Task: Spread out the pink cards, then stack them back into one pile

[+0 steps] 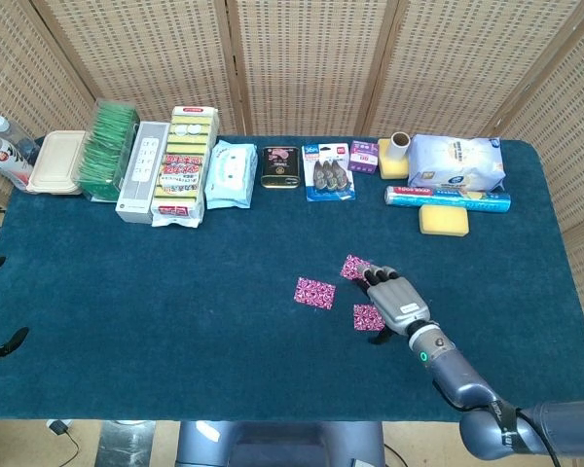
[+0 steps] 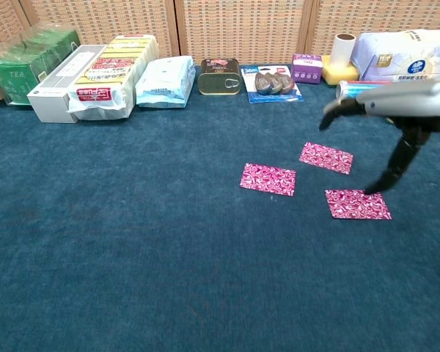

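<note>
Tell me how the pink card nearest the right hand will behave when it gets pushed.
The nearest pink card lies flat on the blue cloth, so it looks thin and light. It would probably slide rather than roll, and lifting its edge may be fiddly for the right hand.

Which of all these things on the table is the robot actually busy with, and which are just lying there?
In use: three pink cards, lying apart; right hand, raised above them.

Just lying about: tin can, yellow sponge, wet wipes pack, green tea boxes, foil roll.
</note>
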Motion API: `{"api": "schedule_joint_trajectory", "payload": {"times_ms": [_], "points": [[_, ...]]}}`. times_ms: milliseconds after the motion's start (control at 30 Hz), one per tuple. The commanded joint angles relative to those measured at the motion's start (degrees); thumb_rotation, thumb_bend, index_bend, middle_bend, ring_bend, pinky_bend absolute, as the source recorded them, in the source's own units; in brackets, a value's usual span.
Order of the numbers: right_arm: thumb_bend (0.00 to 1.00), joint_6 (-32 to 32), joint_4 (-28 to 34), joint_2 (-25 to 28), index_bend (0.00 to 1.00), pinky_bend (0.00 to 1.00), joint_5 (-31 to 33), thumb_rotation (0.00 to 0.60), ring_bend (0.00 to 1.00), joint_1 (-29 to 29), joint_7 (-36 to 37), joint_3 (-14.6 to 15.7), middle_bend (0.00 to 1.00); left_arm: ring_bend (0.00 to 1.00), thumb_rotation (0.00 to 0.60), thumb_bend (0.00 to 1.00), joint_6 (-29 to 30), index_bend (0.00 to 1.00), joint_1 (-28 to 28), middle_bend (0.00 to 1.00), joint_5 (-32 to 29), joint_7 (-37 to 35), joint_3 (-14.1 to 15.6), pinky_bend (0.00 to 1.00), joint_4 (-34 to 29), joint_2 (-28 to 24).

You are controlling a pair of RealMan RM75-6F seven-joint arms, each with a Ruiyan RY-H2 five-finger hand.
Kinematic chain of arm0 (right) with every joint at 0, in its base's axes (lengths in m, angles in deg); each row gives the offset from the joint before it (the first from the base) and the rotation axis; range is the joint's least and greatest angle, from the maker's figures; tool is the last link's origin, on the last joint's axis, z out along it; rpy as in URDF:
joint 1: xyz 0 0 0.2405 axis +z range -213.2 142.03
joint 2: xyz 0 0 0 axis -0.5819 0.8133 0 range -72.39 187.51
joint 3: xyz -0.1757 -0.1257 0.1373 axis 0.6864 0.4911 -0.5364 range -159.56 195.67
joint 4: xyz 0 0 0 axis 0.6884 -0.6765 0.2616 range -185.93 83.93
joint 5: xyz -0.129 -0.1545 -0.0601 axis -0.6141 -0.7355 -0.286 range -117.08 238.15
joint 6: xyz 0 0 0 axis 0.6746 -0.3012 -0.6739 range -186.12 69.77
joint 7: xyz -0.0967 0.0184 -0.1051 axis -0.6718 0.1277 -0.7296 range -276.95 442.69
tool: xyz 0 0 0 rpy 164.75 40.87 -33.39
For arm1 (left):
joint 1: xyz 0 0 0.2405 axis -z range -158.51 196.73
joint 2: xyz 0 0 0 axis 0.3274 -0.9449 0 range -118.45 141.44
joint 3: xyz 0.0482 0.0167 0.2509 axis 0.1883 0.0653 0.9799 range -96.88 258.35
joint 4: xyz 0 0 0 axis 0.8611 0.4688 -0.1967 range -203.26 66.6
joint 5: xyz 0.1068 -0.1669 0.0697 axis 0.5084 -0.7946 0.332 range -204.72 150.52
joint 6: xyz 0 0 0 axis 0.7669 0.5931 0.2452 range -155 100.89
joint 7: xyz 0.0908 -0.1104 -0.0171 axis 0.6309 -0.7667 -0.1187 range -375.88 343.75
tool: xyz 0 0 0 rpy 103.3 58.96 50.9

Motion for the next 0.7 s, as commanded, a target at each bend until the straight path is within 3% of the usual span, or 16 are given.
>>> {"api": "schedule_joint_trajectory", "payload": {"times_ms": [33,200,300,700], "points": [[0.07,-9.88,-3.27,-8.56,0.18,0.0,0.52,0.515,0.0,-3.16,-4.78,-5.95,0.0,0.0,0.6,0.24,-0.01,0.0,0.03,0.0,-0.01,0.08,-0.02,0.06,0.01,0.01],[0.08,-16.61,-7.28,-18.34,0.22,0.0,2.95,0.514,0.0,-4.06,-9.12,-11.22,0.0,0.0,0.6,0.24,-0.16,0.0,0.08,0.0,-0.28,-0.33,-0.1,0.06,0.18,-0.1],[0.11,-17.39,-8.73,-22.18,0.28,0.0,5.26,0.517,0.0,-3.96,-11.37,-13.75,0.0,0.0,0.6,0.24,-0.16,0.0,0.07,0.0,-0.26,-0.93,-0.14,0.06,0.37,-0.28],[0.12,-15.12,-13.31,-27.77,0.28,0.0,13.3,0.518,0.0,-2.62,-19.2,-19.04,0.0,0.0,0.6,0.24,-0.21,0.0,-0.03,0.0,-0.01,-3.65,-0.18,0.06,1.36,-1.0]]}}
